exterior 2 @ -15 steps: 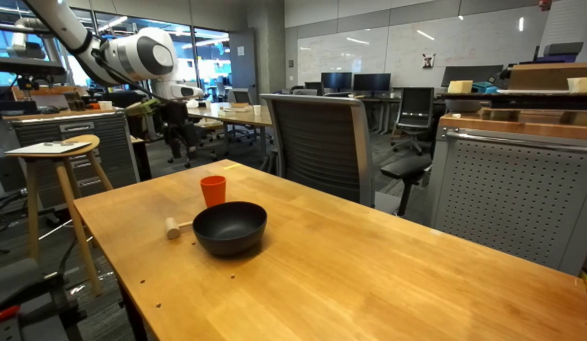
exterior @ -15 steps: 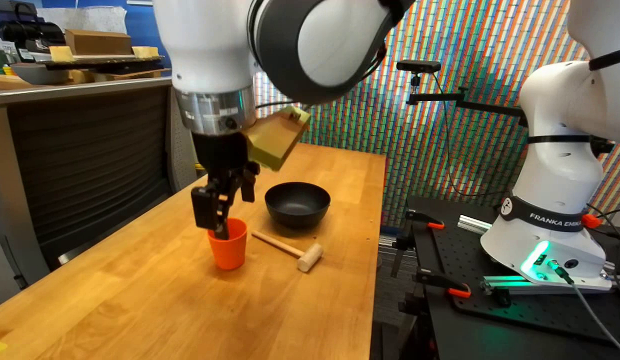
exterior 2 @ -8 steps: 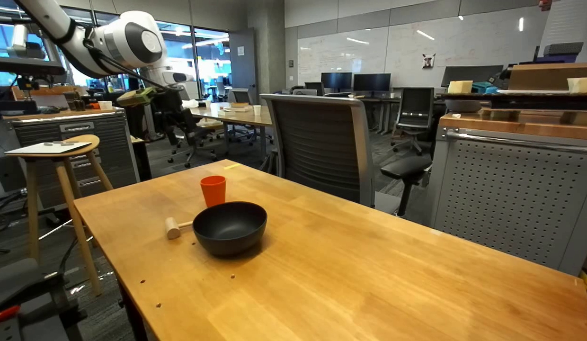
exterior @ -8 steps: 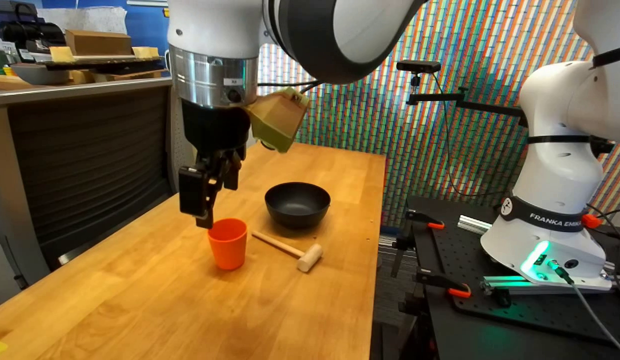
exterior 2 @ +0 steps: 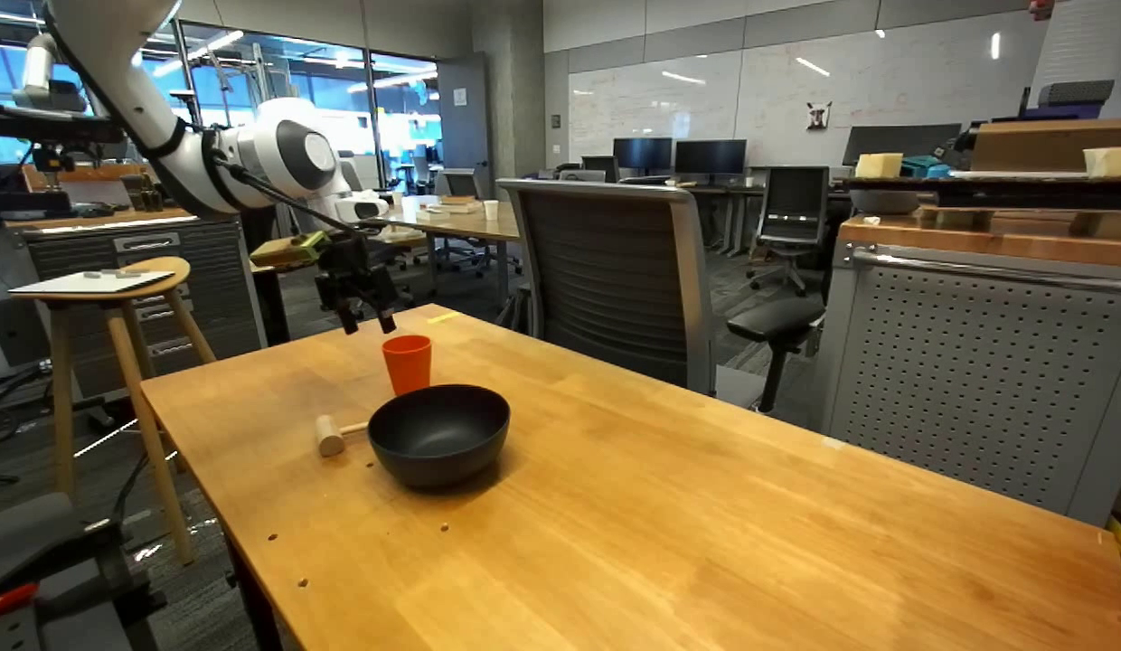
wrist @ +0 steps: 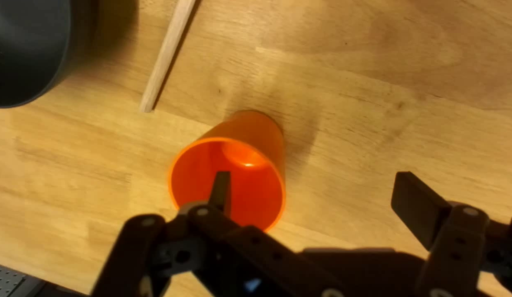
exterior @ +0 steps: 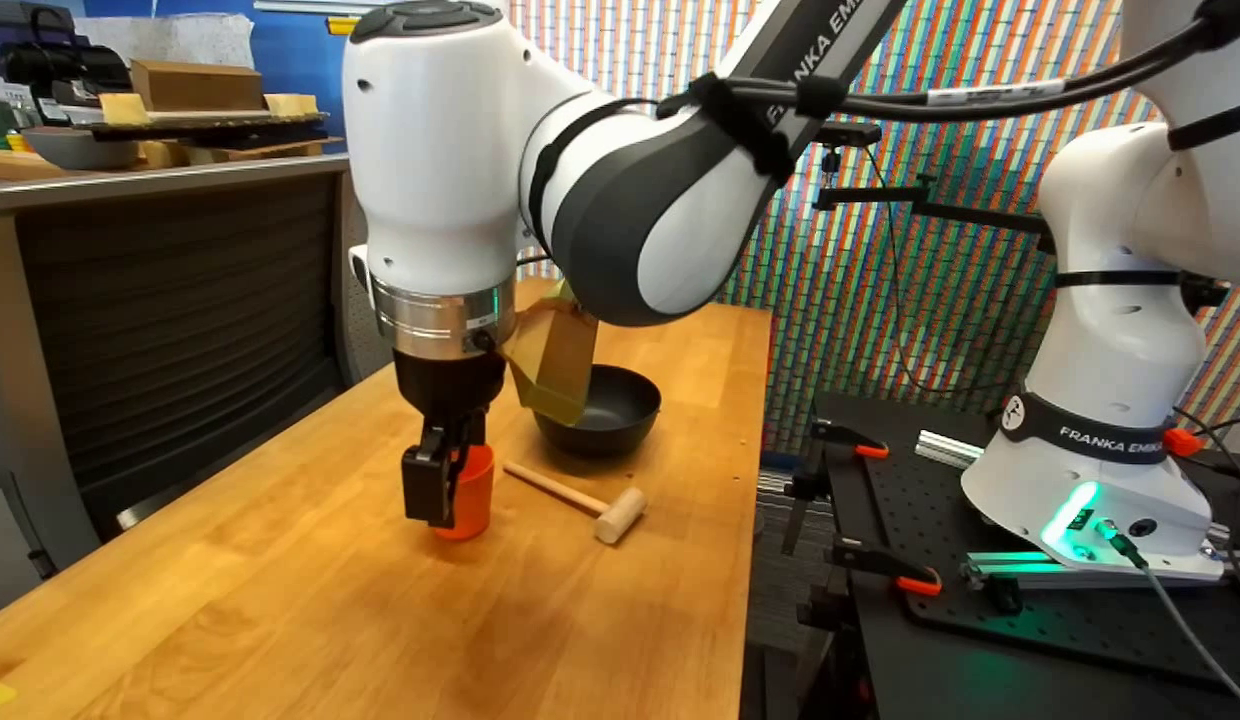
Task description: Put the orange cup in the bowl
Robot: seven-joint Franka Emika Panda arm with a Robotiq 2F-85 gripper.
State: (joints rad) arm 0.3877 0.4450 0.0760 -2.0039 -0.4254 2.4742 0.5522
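1. The orange cup (exterior 2: 408, 367) is standing upright and ungripped on the table (exterior 2: 705, 542), mouth up, leaving its rim reachable from above.
2. The claw (wrist: 313, 181) is hanging wide near the cup, holding nothing, presumably so that it can be straddling a wall.
3. In the wrist view, one fingertip (wrist: 221, 190) is showing over the cup's mouth and the opposite fingertip (wrist: 417, 206) well outside it, so the cup is lying off to one side of the gap; height against the rim is hard to judge.
4. The bowl (exterior 2: 439, 438) is resting hollow side up near the cup, likely keeping the carry short.
5. The mallet (exterior: 578, 499) is lying with its handle end beside the cup, toward the bowl.
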